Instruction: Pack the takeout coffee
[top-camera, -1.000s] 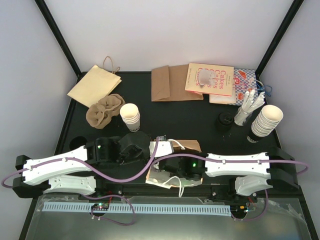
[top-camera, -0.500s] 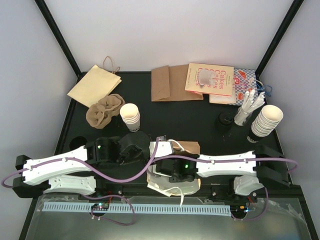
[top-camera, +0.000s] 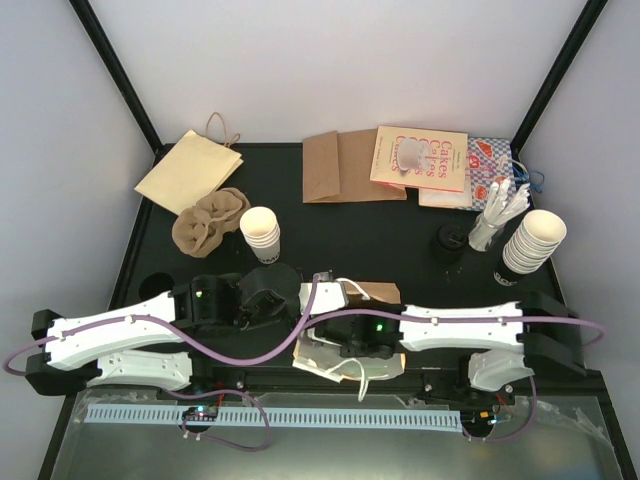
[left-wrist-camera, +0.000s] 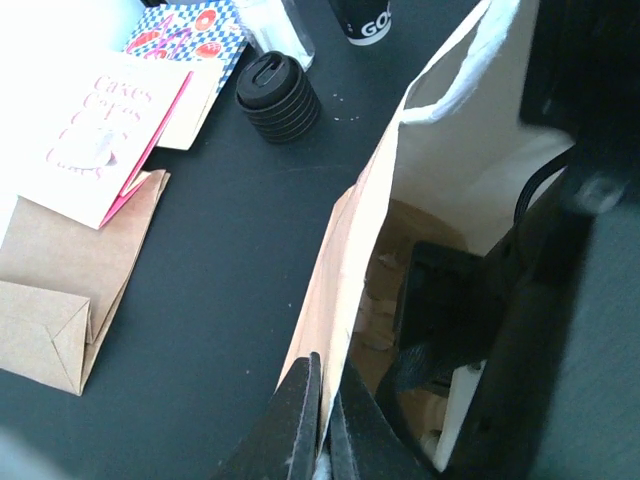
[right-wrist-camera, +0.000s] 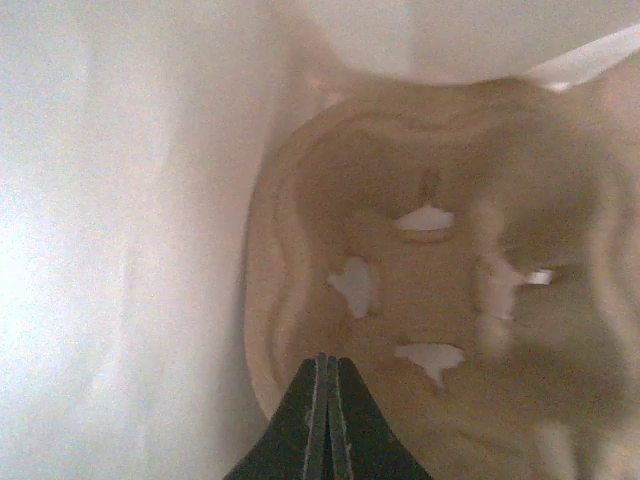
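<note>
Left fingers (left-wrist-camera: 298, 410) pinch bag (left-wrist-camera: 440, 180) rim, surface near edge, propping mouth; right fingers (right-wrist-camera: 300, 440) pressed together inside, above tray (right-wrist-camera: 400, 290).

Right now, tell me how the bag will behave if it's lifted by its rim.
The bag would probably flex rather than hold shape: its thin paper wall bows where the left gripper pinches the rim. It is likely light; only a pulp tray shows inside. Pulled hard, that rim might crease or tear.
</note>
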